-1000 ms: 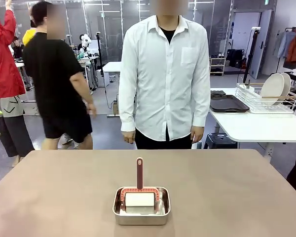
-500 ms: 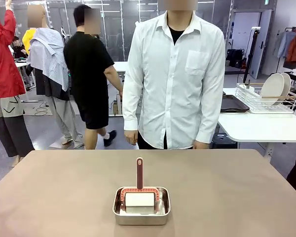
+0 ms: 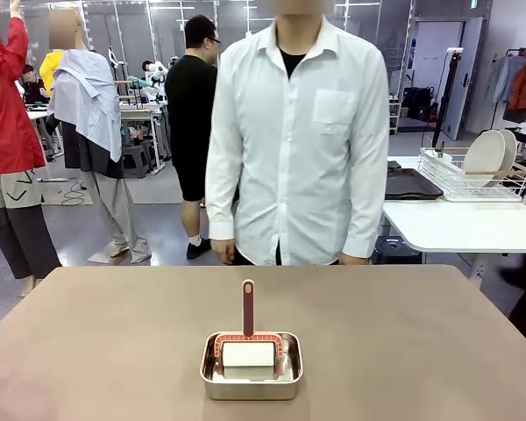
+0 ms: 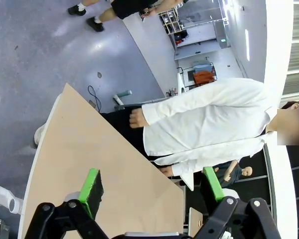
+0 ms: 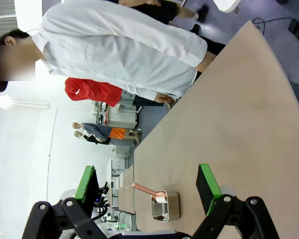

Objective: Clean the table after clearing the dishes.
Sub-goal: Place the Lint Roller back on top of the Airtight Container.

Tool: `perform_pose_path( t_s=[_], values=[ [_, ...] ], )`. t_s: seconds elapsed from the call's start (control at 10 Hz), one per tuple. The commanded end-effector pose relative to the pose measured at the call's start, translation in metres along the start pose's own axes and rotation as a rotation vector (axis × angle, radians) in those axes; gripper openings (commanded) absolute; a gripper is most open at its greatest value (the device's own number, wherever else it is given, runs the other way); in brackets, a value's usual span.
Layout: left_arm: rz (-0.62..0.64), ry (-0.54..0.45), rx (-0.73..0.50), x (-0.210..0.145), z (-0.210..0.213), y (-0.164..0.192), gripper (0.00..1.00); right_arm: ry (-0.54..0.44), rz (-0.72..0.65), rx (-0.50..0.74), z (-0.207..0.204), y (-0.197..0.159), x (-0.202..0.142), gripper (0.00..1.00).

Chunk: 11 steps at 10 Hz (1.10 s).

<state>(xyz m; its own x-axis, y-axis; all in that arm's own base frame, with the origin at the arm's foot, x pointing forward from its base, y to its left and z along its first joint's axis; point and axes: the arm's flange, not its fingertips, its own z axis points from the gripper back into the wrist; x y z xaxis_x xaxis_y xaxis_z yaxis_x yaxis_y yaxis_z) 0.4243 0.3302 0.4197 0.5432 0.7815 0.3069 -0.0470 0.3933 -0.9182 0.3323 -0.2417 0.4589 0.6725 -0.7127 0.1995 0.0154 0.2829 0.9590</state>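
The taupe table (image 3: pixel 105 342) carries a small steel pan (image 3: pixel 252 367) near its front middle, holding a white roller (image 3: pixel 248 353) with a red handle pointing away from me. Dishes, white plates (image 3: pixel 486 156), stand on edge in a wire rack on a white side table at the back right, and a dark tray (image 3: pixel 409 184) lies beside them. My left gripper (image 4: pixel 152 188) is open above the table (image 4: pixel 84 149) with nothing between its green pads. My right gripper (image 5: pixel 146 183) is open too, high over the table (image 5: pixel 239 114), with the pan (image 5: pixel 165 206) far below.
A person in a white shirt (image 3: pixel 298 140) stands at the table's far edge, arms hanging down, hands just above the edge. A man in black moves about behind. The white side table (image 3: pixel 465 224) stands off the far right corner.
The person in white has shifted a little at the far edge. A man in black in the background has walked to the right. The pan and roller have not moved.
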Motion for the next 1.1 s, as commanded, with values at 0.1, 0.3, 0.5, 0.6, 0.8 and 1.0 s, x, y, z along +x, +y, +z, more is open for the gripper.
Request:
perform_pose_path(
  t_s=[0.1, 0.3, 0.5, 0.6, 0.8, 1.0],
  values=[
    [0.001, 0.000, -0.003, 0.0016, 0.0008, -0.0011, 1.00, 0.000, -0.007, 0.008, 0.0015, 0.0029, -0.0006, 1.00],
    [0.001, 0.000, -0.003, 0.0016, 0.0008, -0.0011, 1.00, 0.000, -0.007, 0.008, 0.0015, 0.0029, -0.0006, 1.00],
    [0.001, 0.000, -0.003, 0.0016, 0.0008, -0.0011, 1.00, 0.000, -0.007, 0.008, 0.0015, 0.0029, -0.0006, 1.00],
    [0.001, 0.000, -0.003, 0.0016, 0.0008, -0.0011, 1.00, 0.000, -0.007, 0.008, 0.0015, 0.0029, -0.0006, 1.00],
    [0.001, 0.000, -0.003, 0.0016, 0.0008, -0.0011, 1.00, 0.000, -0.007, 0.008, 0.0015, 0.0029, -0.0006, 1.00],
    [0.001, 0.000, -0.003, 0.0016, 0.0008, -0.0011, 1.00, 0.000, -0.007, 0.008, 0.0015, 0.0029, -0.0006, 1.00]
  ],
)
